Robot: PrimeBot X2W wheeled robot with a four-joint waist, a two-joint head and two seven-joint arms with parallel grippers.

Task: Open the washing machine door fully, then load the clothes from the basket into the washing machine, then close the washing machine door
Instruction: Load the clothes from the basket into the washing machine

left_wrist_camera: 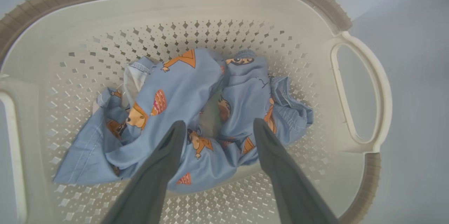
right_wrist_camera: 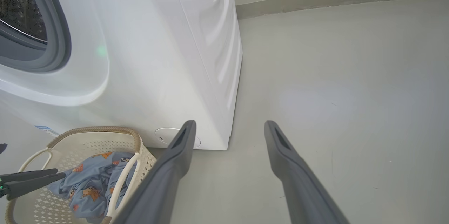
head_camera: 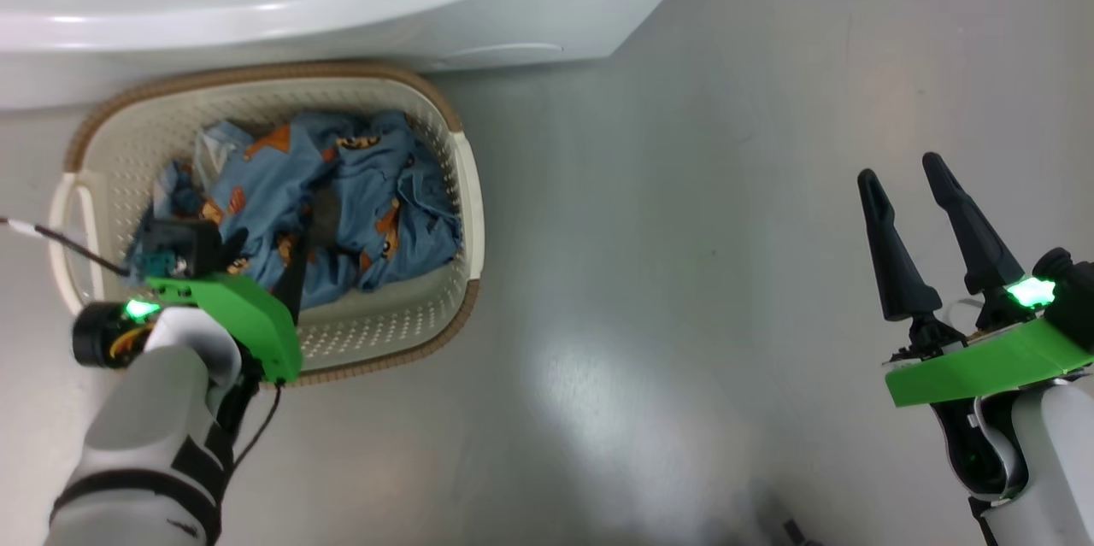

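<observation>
The clothes (left_wrist_camera: 182, 87) lie bunched on the bottom of the basket (left_wrist_camera: 210, 6), which stands on the floor (right_wrist_camera: 333, 94) just in front of the washing machine (right_wrist_camera: 158, 59). The left pincer (left_wrist_camera: 218, 124) is wide open, holds nothing, and points into the basket with its fingers astride the clothes; contact cannot be determined. The right pincer (head_camera: 899, 170) is open and empty over the floor, well apart from the basket.

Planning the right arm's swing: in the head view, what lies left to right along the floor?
The basket holding the clothes → grey floor → right pincer, open.
</observation>
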